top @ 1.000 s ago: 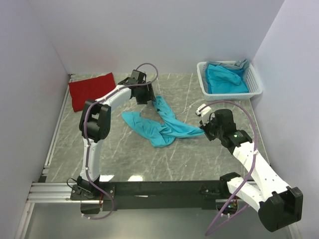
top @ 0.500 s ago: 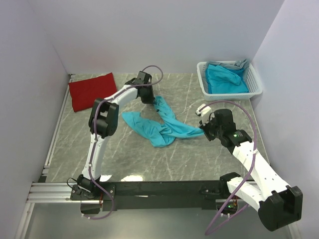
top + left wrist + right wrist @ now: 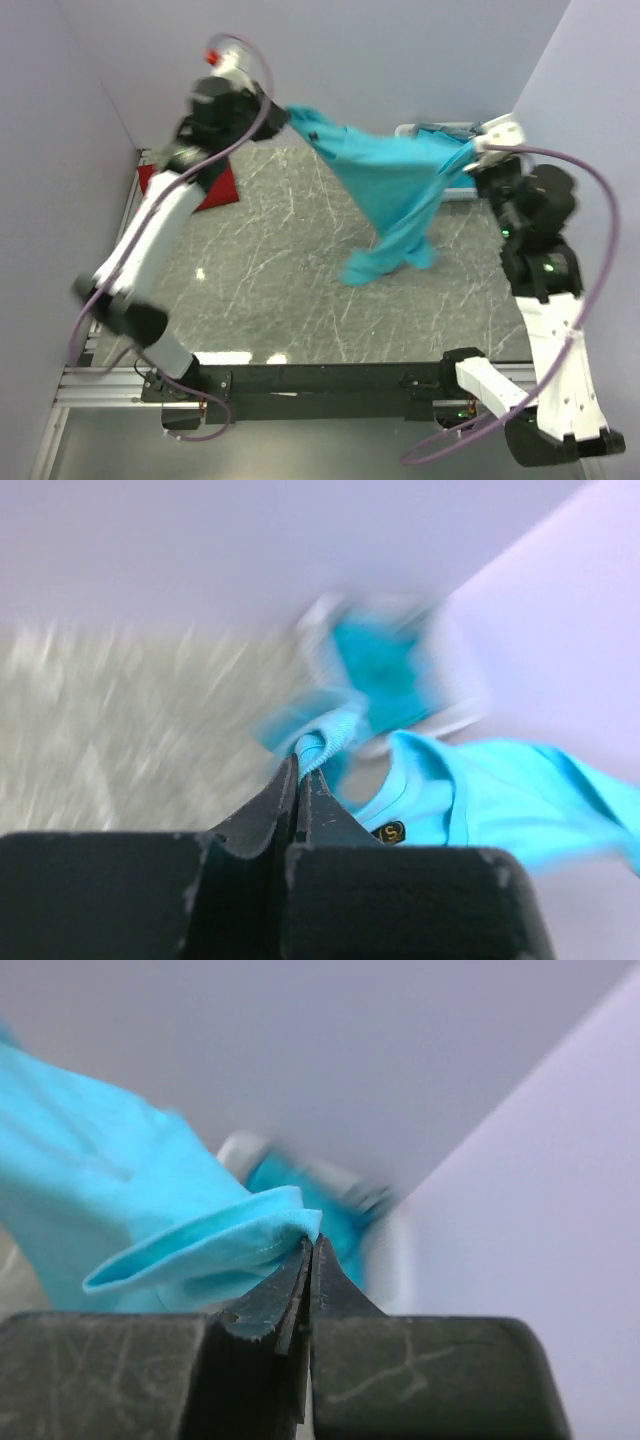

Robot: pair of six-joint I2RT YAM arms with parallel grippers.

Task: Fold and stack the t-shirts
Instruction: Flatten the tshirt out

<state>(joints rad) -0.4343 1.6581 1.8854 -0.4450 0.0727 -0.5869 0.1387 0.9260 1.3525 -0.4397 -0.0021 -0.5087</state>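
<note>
Hoisted the turquoise t-shirt (image 3: 385,190) off the table (image 3: 270,290), stretched midair between left gripper (image 3: 284,117) and right gripper (image 3: 476,150), both pinched tight on its edge. Spreading before the fold. Next: laying it flat, keeping tension.

The turquoise t-shirt (image 3: 390,190) is soft, matt knit cloth, and the red t-shirt (image 3: 220,190) is matt cloth too. The tabletop (image 3: 280,290) looks like smooth grey veined stone with a faint gloss. The left tool (image 3: 298,768) and right tool (image 3: 309,1250) are matt black plastic, scuffed.
</note>
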